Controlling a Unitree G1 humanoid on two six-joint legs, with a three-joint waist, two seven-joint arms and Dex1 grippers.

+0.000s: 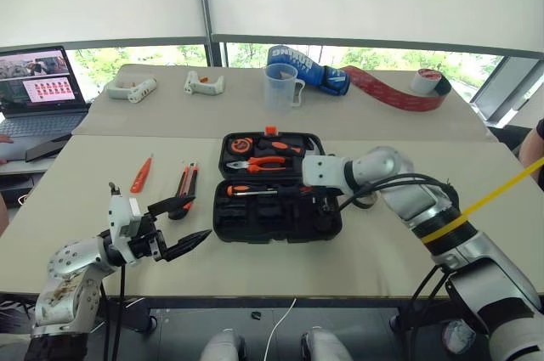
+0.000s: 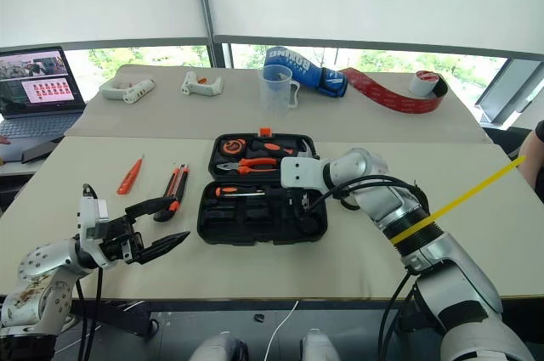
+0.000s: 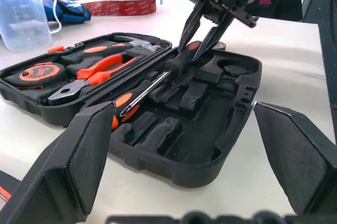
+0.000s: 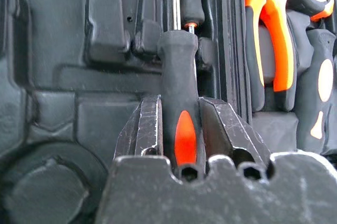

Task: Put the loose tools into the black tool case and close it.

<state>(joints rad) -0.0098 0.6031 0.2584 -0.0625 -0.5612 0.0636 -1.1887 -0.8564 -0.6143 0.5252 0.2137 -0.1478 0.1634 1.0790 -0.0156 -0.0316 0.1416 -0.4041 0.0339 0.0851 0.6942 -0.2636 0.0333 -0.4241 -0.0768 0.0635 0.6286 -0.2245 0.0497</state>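
The black plastic hinged tool case lies open in the middle of the pale table, its far half already holding orange-handled pliers and a round orange tape measure. The right gripper is clenched on the black-and-orange handle of a long-shafted screwdriver, holding it over the near half of the case, tip aimed along a moulded recess beside another screwdriver lying there; whether it is seated yet is unclear. Left of the case, an orange-black utility knife and a small all-orange screwdriver lie loose on the table. The left gripper hangs spread wide and empty near the case's left front corner. By my reckoning the job is partway: this screwdriver to set down, two tools to collect, then the lid to shut.
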